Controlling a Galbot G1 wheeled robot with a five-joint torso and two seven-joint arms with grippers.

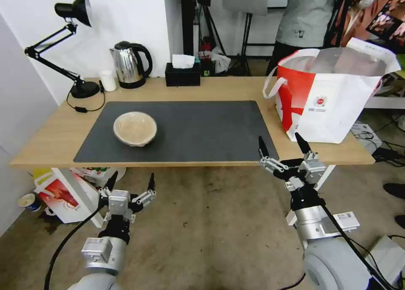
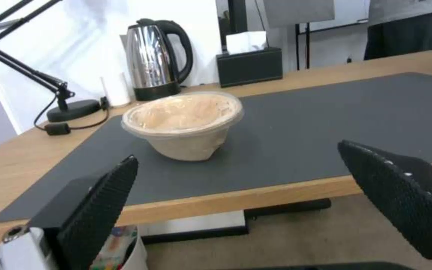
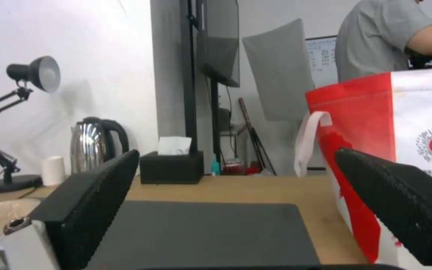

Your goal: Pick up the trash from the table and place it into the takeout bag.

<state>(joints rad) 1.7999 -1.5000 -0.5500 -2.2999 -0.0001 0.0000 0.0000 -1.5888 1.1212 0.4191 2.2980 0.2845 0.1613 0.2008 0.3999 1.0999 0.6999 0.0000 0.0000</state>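
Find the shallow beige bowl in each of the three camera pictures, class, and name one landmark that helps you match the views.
Head view: the beige bowl sits on the left part of the dark mat.
Left wrist view: the bowl is centre frame, on the mat beyond the open left gripper.
Right wrist view: a sliver of it shows at the picture's edge.
Shared landmark: the steel kettle.

Beige bowl (image 1: pixel 135 128) on the mat, both grippers above table height

Left gripper (image 1: pixel 130 183) gapes just short of the bowl; right gripper (image 1: pixel 280 145), spread, sits beside the takeout bag (image 1: pixel 333 100).
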